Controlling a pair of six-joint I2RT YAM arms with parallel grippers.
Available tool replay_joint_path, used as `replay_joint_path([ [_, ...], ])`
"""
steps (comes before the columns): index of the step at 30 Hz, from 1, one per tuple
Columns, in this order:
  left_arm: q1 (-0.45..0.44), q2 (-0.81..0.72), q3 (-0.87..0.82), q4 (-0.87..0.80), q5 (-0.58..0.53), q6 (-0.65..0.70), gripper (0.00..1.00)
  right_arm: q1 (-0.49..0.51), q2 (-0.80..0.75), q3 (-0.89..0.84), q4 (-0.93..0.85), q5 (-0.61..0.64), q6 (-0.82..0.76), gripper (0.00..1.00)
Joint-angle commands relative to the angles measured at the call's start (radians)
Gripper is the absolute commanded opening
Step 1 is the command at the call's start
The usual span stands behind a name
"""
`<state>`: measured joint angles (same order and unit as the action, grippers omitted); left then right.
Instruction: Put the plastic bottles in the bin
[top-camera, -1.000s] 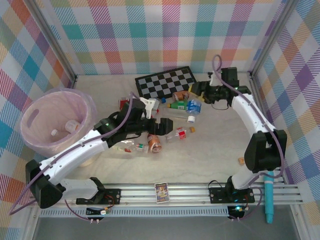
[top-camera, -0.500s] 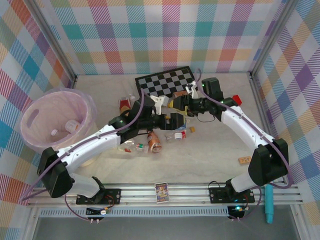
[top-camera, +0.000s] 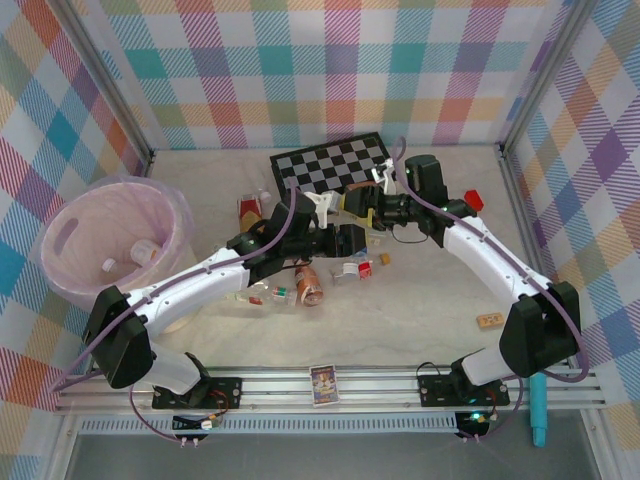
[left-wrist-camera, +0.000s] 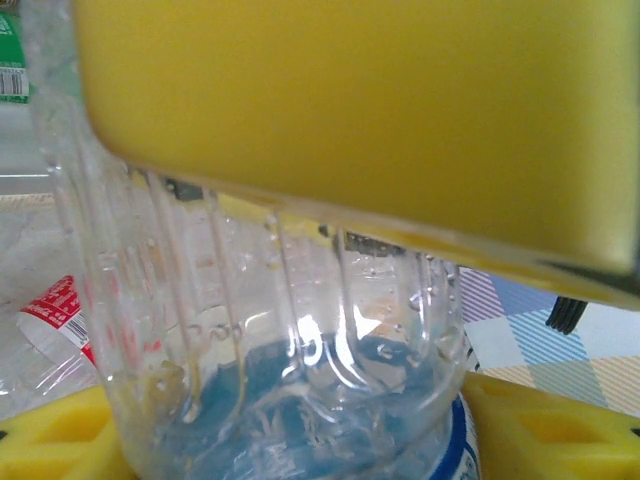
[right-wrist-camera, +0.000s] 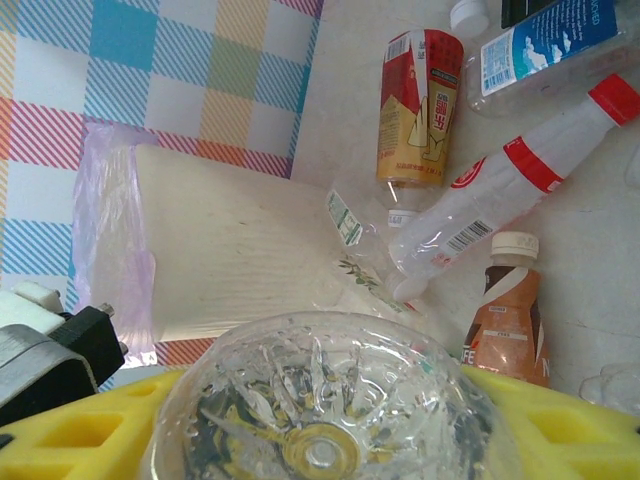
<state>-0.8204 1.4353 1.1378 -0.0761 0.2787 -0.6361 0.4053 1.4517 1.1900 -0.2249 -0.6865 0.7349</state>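
At the middle of the worktop (top-camera: 430, 290), on the near side of the checkerboard (top-camera: 332, 162), the plastic bottles (top-camera: 352, 268) lie in a loose heap: clear, brown and white bodies, red and white caps, coloured labels. One brown bottle (top-camera: 309, 283) lies at the heap's near edge. The bin (top-camera: 85, 215), round, cream and lined with a pink bag, stands at the left edge, well apart from the heap. Two small bottles (top-camera: 140, 252) lie inside it.

Top view: the left gripper (top-camera: 347, 240) and right gripper (top-camera: 366, 207) meet above the heap, just beside each other. Their jaws cannot be read from there.

Left wrist view: a clear bottle (left-wrist-camera: 260, 330), ribbed and with a blue label, sits between the yellow pads (left-wrist-camera: 350, 100), one at its left and one at its right. Left jaws: grasping the clear bottle.

Right wrist view: a clear moulded bottle base (right-wrist-camera: 325, 410) fills the gap between the yellow fingers (right-wrist-camera: 70, 440). Whether those jaws are clamping or slack cannot be told, nor whether this is the same bottle. Beyond it stand the bin's cream wall and pink liner. On the worktop lie a red-and-yellow-labelled bottle (right-wrist-camera: 418, 110), a red-capped clear bottle (right-wrist-camera: 500, 190) and a white-capped brown bottle (right-wrist-camera: 510, 300).
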Motion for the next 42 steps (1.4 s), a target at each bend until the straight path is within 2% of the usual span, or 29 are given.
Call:
replay_joint_path([
  [1,-0.013,-0.002,-0.015,0.017,0.008,0.018,0.6,0.004,-0.008,-0.004,0.03,-0.017,0.031,0.68],
  [3,-0.014,-0.006,-0.015,0.007,0.003,0.022,0.59,0.004,-0.011,0.011,0.008,-0.005,0.022,0.71],
  [7,-0.013,-0.021,-0.011,-0.029,-0.028,0.043,0.59,-0.003,-0.028,0.059,-0.076,0.033,-0.012,0.87],
  [9,-0.01,-0.023,0.002,-0.067,-0.053,0.065,0.58,-0.013,-0.048,0.077,-0.113,0.053,-0.03,0.9],
  [14,0.001,-0.033,0.07,-0.192,-0.114,0.134,0.56,-0.084,-0.132,0.074,-0.196,0.108,-0.061,0.94],
  [17,0.018,-0.053,0.14,-0.339,-0.163,0.189,0.52,-0.137,-0.192,0.041,-0.236,0.145,-0.082,0.94],
  [20,0.053,-0.071,0.246,-0.494,-0.216,0.252,0.36,-0.172,-0.23,0.001,-0.298,0.187,-0.118,0.94],
  [24,0.122,-0.092,0.398,-0.693,-0.304,0.345,0.28,-0.191,-0.256,-0.068,-0.345,0.193,-0.149,0.94],
  [32,0.363,-0.171,0.614,-0.921,-0.408,0.451,0.18,-0.197,-0.269,-0.157,-0.318,0.171,-0.14,0.94],
  [37,0.601,-0.225,0.659,-0.973,-0.389,0.476,0.15,-0.197,-0.241,-0.147,-0.304,0.138,-0.14,0.94],
  [42,0.82,-0.285,0.57,-0.963,-0.306,0.468,0.12,-0.196,-0.231,-0.15,-0.303,0.13,-0.144,0.93],
])
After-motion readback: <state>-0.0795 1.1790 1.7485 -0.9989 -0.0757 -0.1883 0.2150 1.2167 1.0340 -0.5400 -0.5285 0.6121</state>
